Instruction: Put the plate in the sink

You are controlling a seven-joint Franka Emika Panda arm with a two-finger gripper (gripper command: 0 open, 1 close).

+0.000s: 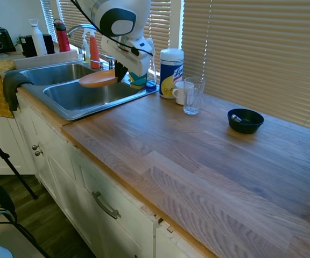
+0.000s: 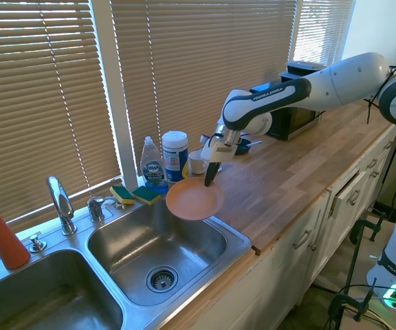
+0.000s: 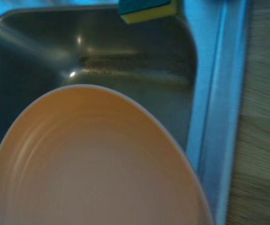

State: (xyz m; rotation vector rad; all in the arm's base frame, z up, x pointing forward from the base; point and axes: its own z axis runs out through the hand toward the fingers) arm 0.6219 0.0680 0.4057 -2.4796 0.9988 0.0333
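The salmon-orange plate (image 1: 97, 79) (image 2: 194, 199) (image 3: 93, 164) hangs level in the air above the right-hand basin of the stainless steel sink (image 1: 98, 95) (image 2: 158, 256) (image 3: 139, 61). My gripper (image 1: 120, 74) (image 2: 209, 180) is shut on the plate's rim at the side nearest the wooden counter. The plate sits over the basin's counter-side corner, clear of the basin floor. In the wrist view the plate fills the lower half, with the basin wall beyond it.
Sponges (image 2: 135, 194) and a dish soap bottle (image 2: 152, 167) line the sink's back ledge, and a wipes canister stands on the counter beside the sink. The faucet (image 2: 61, 205) stands behind the basins. A mug (image 1: 180, 91), a glass (image 1: 192, 95) and a dark blue bowl (image 1: 245, 120) stand on the counter.
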